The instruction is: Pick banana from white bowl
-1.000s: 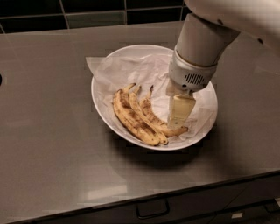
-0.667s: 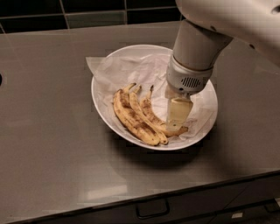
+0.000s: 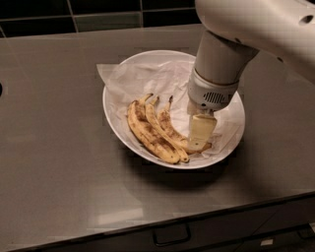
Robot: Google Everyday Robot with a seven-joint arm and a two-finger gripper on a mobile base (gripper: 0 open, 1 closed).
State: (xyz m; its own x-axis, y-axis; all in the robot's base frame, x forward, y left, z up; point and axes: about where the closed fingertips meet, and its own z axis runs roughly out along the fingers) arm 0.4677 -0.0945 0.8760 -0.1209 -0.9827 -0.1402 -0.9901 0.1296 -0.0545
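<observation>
Counter [image 3: 54, 162]: grey and flat, running from the dark tiled wall [image 3: 98, 10] at the back edge to the front edge, where I can see a drawer handle [image 3: 171, 236] below
White bowl [image 3: 237, 106]: right of the counter's middle, nearer the back edge than the front edge, lined with crumpled paper [image 3: 147, 78] that pokes over the rim toward the back-left corner
Open room: a broad bare stretch from the bowl to the left edge and the front-left corner; a narrower strip along the front edge; only a thin band between the bowl and the back edge
Arm [image 3: 246, 29]: comes in from the back-right corner and overhangs the bowl's right half
Gripper [image 3: 200, 140]: points down inside the bowl on its right side, its pale tip meeting the lower end of the banana
Grip state: part open; from where I stand, cannot tell whether it holds anything
Banana [image 3: 166, 123]: lying on the paper in the bowl, dark stem toward the back edge, the rightmost of three
Two longer bananas [image 3: 147, 130]: pressed against its left side, fanned the same way
</observation>
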